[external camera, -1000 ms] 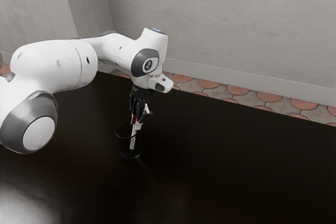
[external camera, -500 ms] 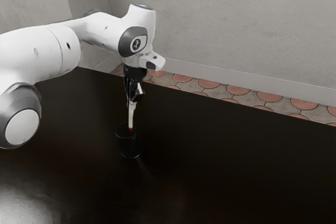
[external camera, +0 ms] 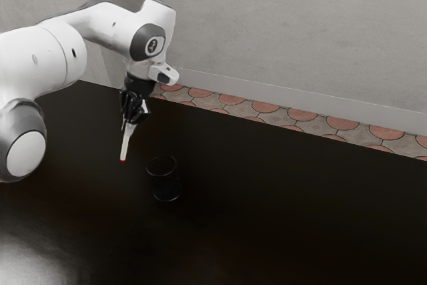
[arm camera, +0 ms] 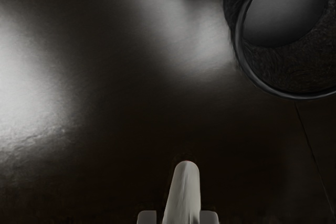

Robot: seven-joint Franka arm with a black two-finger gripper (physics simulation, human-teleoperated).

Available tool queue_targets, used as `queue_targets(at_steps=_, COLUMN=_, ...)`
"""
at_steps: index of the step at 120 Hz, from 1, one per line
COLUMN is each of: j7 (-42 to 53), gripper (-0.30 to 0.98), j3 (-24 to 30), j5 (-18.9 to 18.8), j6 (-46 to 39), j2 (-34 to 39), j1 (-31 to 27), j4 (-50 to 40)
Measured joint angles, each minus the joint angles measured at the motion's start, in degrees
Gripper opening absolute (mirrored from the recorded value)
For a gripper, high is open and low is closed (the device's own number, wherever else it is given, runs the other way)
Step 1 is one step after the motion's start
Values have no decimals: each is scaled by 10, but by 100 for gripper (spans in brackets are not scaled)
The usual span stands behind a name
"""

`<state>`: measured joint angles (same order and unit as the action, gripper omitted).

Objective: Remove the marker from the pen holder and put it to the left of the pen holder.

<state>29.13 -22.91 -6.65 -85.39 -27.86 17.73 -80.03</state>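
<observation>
dark tabletop (external camera: 280, 211) below a grey wall (external camera: 287, 25): the marker (external camera: 125, 143) has come clear of the pen holder (external camera: 165, 183) and swung toward the exterior view's left, hanging in the air, pinched by the gripper (external camera: 134, 117). removal looks done; lowering and letting go remain.
</observation>
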Motion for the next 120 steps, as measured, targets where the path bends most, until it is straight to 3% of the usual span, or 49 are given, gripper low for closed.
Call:
queue_targets(at_steps=20, j7=-31, gripper=-10, j3=8, j5=11, j6=81, j2=-48, j1=-32, j4=7)
queue_targets(at_steps=31, j7=-49, gripper=-9, j3=67, j5=19, j6=109, j2=-85, j1=-93, j4=26)
queue_targets(at_steps=48, j7=-75, gripper=-9, j3=101, j5=22, j6=133, j2=-136, j1=-145, j4=88)
queue_targets(at_steps=84, j7=-113, gripper=-10, j3=114, j5=26, j6=150, j2=-168, j1=-165, j4=115)
queue_targets(at_steps=105, j7=-130, gripper=28, j3=114, j5=30, j6=153, j2=-180, j1=-166, j4=117)
queue_targets(at_steps=120, j7=-138, gripper=45, j3=112, j5=30, j6=149, j2=-161, j1=-171, j4=127)
